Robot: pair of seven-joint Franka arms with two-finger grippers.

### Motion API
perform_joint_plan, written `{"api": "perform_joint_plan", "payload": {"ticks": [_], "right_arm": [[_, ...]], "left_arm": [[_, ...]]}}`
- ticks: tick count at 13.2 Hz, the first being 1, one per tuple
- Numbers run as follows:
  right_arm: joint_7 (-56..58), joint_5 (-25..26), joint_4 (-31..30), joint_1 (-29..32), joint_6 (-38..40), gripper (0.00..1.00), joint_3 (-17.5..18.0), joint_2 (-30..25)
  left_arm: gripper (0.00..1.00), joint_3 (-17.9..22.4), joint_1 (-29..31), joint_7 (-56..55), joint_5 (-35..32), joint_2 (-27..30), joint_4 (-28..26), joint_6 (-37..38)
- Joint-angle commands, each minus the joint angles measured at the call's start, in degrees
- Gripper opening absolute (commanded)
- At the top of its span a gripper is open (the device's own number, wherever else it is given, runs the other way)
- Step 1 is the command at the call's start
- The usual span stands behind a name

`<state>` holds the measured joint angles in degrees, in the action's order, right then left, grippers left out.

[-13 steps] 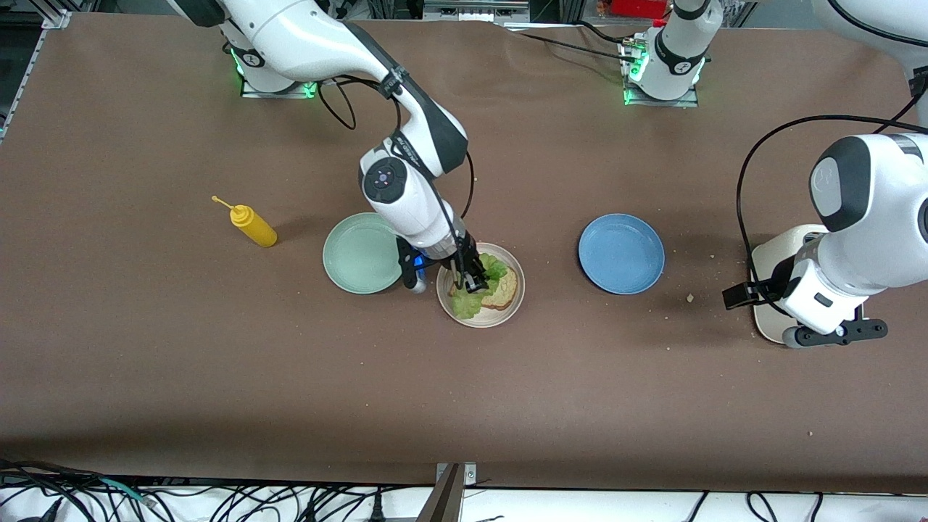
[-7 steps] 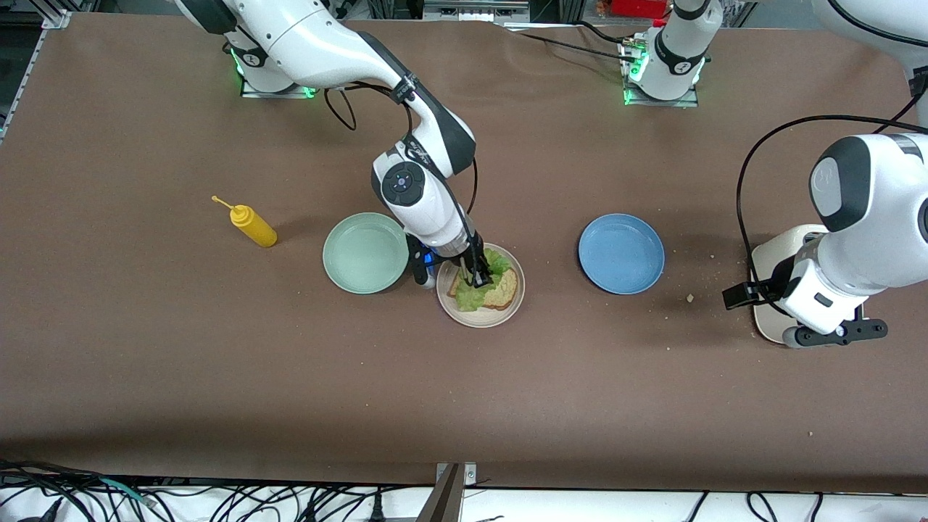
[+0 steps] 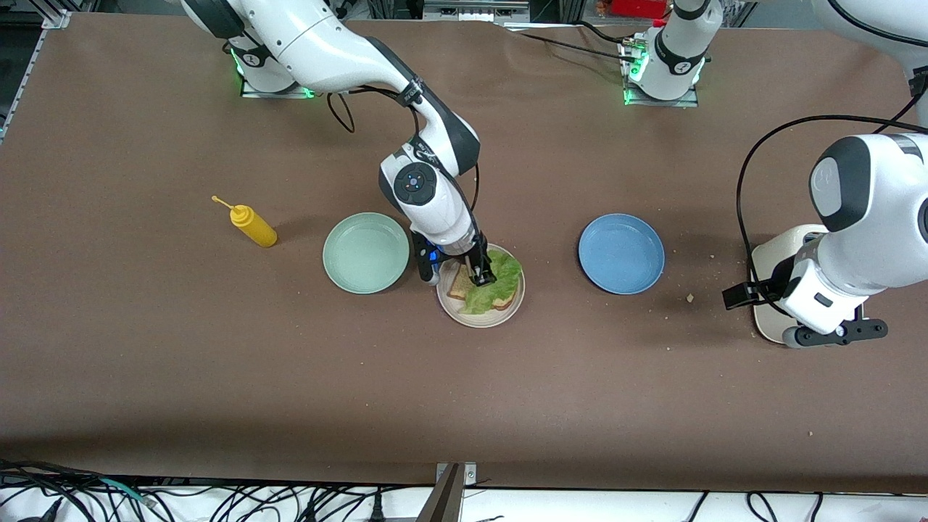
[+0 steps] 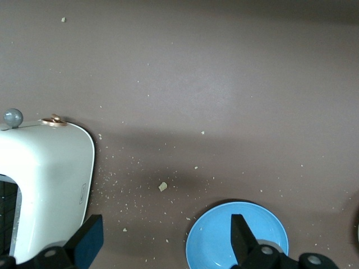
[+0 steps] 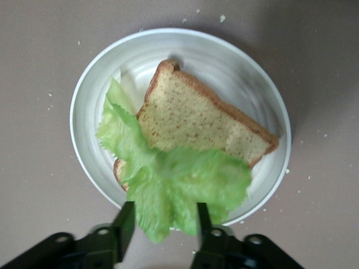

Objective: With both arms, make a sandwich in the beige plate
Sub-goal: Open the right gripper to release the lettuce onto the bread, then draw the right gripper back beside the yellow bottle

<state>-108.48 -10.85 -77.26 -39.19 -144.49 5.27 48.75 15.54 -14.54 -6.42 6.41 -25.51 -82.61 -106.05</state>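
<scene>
Table (image 3: 181,348): brown, crumb-strewn.
Beige plate (image 3: 506,317): between green and blue plates; bread (image 5: 202,120) and lettuce (image 5: 168,190) on it.
Right gripper (image 5: 162,224): fingers apart around lettuce.
Left gripper (image 4: 162,241): open, waiting.
Risk: lettuce may cling and lift off.

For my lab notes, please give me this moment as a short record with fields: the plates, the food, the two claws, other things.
beige plate: between mint green plate and blue plate
food: bread slice on the beige plate, lettuce leaf lying partly over it
right claw: over the beige plate, fingers apart, lettuce between them
left claw: open, waiting above the table near the white toaster
other: yellow bottle toward the right arm's end
</scene>
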Motion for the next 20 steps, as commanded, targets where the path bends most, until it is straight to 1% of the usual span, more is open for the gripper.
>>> {"api": "perform_joint_plan", "payload": {"ticks": [1,2,5,7,10,12,14,15,16,20], "right_arm": [[-2.1,0.8,0.4,0.3,0.8,0.99,0.5,-2.7],[-2.0,0.9,0.4,0.8,3.0,0.99,0.5,-4.3],[-0.3,1.2,0.4,4.1,14.4,0.99,0.4,-10.9],[6.0,0.9,0.3,7.3,24.3,0.99,0.5,-16.0],[19.4,0.7,0.3,12.6,37.0,0.99,0.5,-23.1],[33.1,0.7,0.3,17.5,45.3,0.99,0.4,-26.8],[47.5,1.4,0.3,22.0,50.7,0.99,-0.1,-29.9],[53.4,1.4,0.3,24.0,52.4,0.99,-0.9,-30.8],[59.3,1.4,0.2,25.3,53.3,0.99,-2.4,-31.5],[85.4,1.4,-1.3,29.0,56.2,0.99,-10.3,-33.9]], "left_arm": [[1.0,0.4,-0.4,-0.4,0.7,0.0,-0.1,-0.6],[1.0,0.4,-0.4,-0.4,0.7,0.0,-0.1,-0.6],[1.0,0.4,-0.4,-0.4,0.7,0.0,-0.1,-0.6],[1.0,0.4,-0.4,-0.4,0.7,0.0,-0.1,-0.6],[1.0,0.4,-0.4,-0.4,0.7,0.0,-0.1,-0.5],[1.0,0.4,-0.4,-0.4,0.7,0.0,-0.1,-0.6],[1.0,0.4,-0.4,-0.4,0.7,0.0,-0.1,-0.6],[1.0,0.4,-0.4,-0.4,0.7,0.0,-0.1,-0.6],[1.0,0.4,-0.4,-0.4,0.7,0.0,-0.1,-0.6],[1.0,0.4,-0.4,-0.4,0.7,0.0,-0.1,-0.5]]}}
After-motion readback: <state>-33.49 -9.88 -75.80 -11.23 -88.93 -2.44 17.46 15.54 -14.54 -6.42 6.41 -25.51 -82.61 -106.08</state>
